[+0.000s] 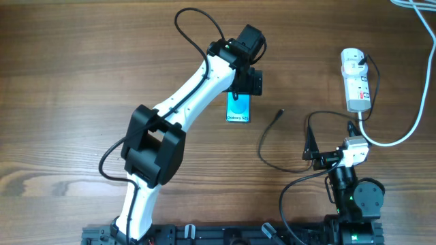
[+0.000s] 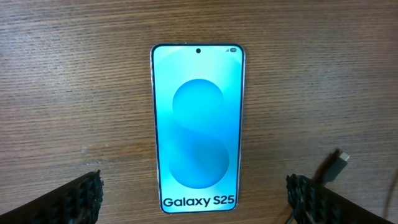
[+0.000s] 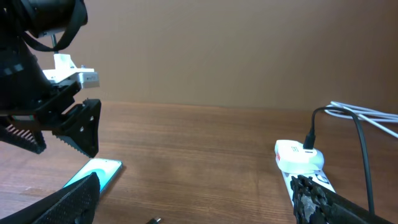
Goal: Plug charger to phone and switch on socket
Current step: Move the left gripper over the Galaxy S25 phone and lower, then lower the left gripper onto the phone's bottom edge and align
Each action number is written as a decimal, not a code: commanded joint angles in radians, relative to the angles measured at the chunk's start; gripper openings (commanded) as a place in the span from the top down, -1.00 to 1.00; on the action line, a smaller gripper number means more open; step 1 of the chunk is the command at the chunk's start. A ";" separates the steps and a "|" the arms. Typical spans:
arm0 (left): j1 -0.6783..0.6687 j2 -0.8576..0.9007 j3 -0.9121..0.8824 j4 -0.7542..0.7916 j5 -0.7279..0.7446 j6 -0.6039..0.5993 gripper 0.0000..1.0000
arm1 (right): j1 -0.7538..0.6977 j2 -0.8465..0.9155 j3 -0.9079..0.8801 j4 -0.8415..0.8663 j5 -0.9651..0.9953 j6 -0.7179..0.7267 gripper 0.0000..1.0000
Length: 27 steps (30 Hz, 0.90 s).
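Observation:
The phone (image 1: 238, 110) lies flat on the wooden table, its cyan screen up and "Galaxy S25" at its near end. My left gripper (image 1: 245, 85) hovers over its far end, open. In the left wrist view the phone (image 2: 198, 127) lies between the wide-apart fingers (image 2: 79, 198), untouched. The charger (image 1: 264, 139) is a thin black cable curving across the table, its connector tip (image 1: 281, 112) loose to the right of the phone. The white socket (image 1: 357, 82) lies at the right with a black plug in it. My right gripper (image 1: 315, 146) is open and empty, near its base.
A thick white cord (image 1: 409, 129) loops from the socket to the table's right edge and far corner. In the right wrist view the socket (image 3: 301, 158) is at the right, the phone (image 3: 93, 175) at the left under the left gripper (image 3: 71, 127). Bare wood lies between.

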 commanded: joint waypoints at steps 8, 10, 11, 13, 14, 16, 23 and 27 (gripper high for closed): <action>-0.006 0.108 0.011 0.032 0.008 -0.005 -1.00 | 0.004 -0.009 -0.001 0.004 0.014 -0.013 -1.00; -0.006 0.115 0.011 0.036 0.008 -0.005 -1.00 | 0.004 -0.009 -0.001 0.004 0.014 -0.013 -1.00; -0.006 0.117 0.011 0.037 0.008 -0.005 -1.00 | 0.004 -0.009 -0.001 0.004 0.014 -0.012 -1.00; -0.008 0.135 0.011 0.044 0.008 -0.005 -1.00 | 0.004 -0.009 -0.001 0.005 0.014 -0.012 -1.00; -0.008 0.142 0.011 0.045 0.008 -0.005 -1.00 | 0.004 -0.009 -0.001 0.004 0.014 -0.012 -1.00; -0.010 0.159 0.011 0.043 0.009 -0.001 -1.00 | 0.004 -0.009 -0.001 0.004 0.014 -0.013 -1.00; -0.009 0.173 0.011 0.048 0.010 -0.001 -1.00 | 0.004 -0.009 -0.001 0.004 0.014 -0.013 -1.00; -0.010 0.173 0.011 0.056 0.071 0.050 -1.00 | 0.004 -0.009 -0.001 0.004 0.014 -0.012 -1.00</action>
